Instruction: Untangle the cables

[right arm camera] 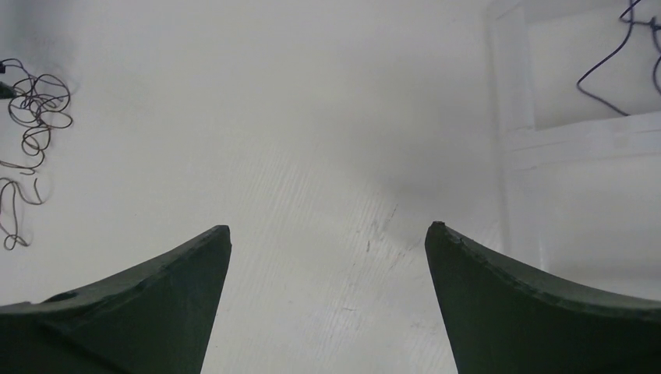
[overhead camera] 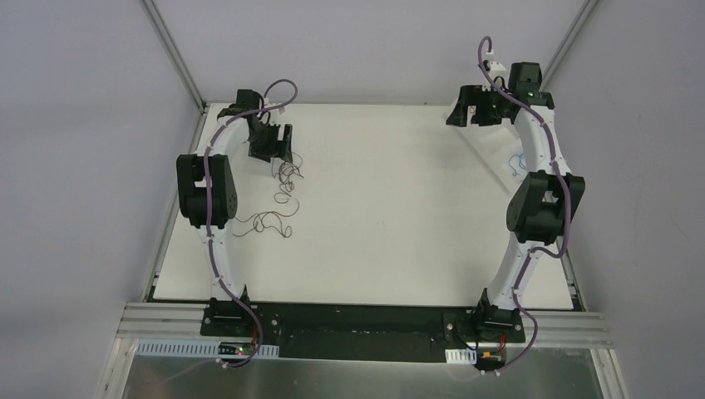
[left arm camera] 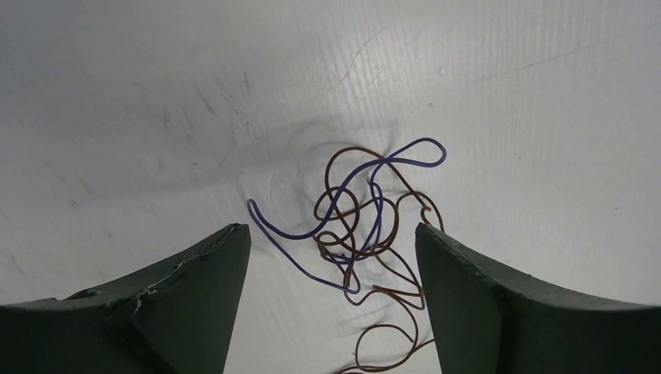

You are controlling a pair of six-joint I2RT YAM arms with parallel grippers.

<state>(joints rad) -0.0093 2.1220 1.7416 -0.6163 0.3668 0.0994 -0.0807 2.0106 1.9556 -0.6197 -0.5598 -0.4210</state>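
Observation:
A tangle of thin curly cables [overhead camera: 288,174] lies on the white table at the far left. In the left wrist view it is one blue-violet wire [left arm camera: 405,161] knotted through dark brown wires [left arm camera: 387,327]. My left gripper [overhead camera: 280,156] hangs just above this tangle, open and empty, with the knot between its jaws [left arm camera: 331,227]. Another brown wire [overhead camera: 266,223] trails nearer the left arm. My right gripper [overhead camera: 457,112] is open and empty [right arm camera: 327,226] at the far right, well away from the tangle [right arm camera: 35,105]. A separate bluish wire [overhead camera: 517,160] lies by the right arm.
The white table [overhead camera: 391,216] is bounded by a metal frame and grey walls. In the right wrist view a raised white edge strip [right arm camera: 577,132] runs along the right, with a thin dark wire [right arm camera: 604,92] beyond it.

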